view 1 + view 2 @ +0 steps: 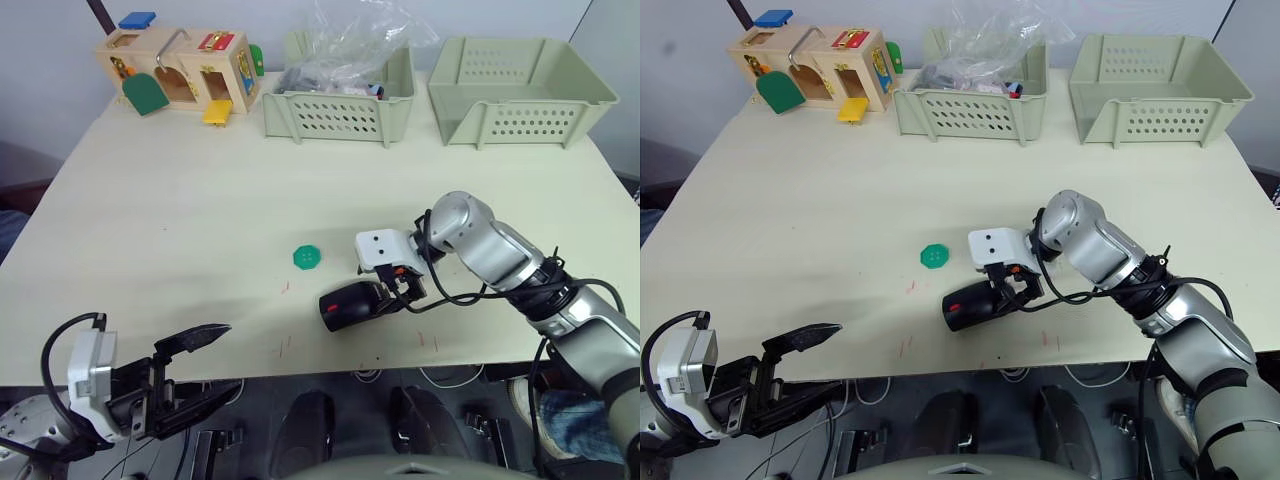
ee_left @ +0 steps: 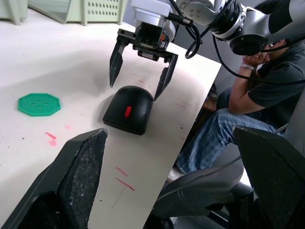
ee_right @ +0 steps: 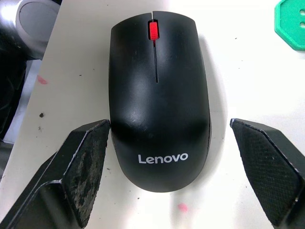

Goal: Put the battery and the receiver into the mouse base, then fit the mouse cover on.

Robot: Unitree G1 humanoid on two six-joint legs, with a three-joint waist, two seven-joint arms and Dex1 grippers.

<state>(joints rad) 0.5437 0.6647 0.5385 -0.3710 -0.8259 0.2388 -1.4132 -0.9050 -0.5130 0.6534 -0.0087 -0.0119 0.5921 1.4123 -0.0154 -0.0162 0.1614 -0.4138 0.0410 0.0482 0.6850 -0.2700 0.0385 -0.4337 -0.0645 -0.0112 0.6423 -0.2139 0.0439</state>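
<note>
The mouse base (image 1: 350, 303) lies near the table's front edge, black, with its red scroll wheel (image 3: 153, 30) pointing to my left. The mouse cover (image 3: 159, 138), a smooth black shell lettered Lenovo, sits on the base, so the mouse looks whole. My right gripper (image 1: 398, 292) is open at the mouse's rear end, one finger on each side and neither touching. My left gripper (image 1: 215, 365) hangs open and empty off the table's front edge at the near left. The battery and the receiver are hidden.
A green octagonal disc (image 1: 308, 258) lies just left of the mouse. Two pale green baskets (image 1: 338, 100) (image 1: 515, 90) stand at the back, one with a plastic bag. A wooden lock box (image 1: 180, 70) is at the back left. A seated person (image 2: 252, 95) is by the table's right side.
</note>
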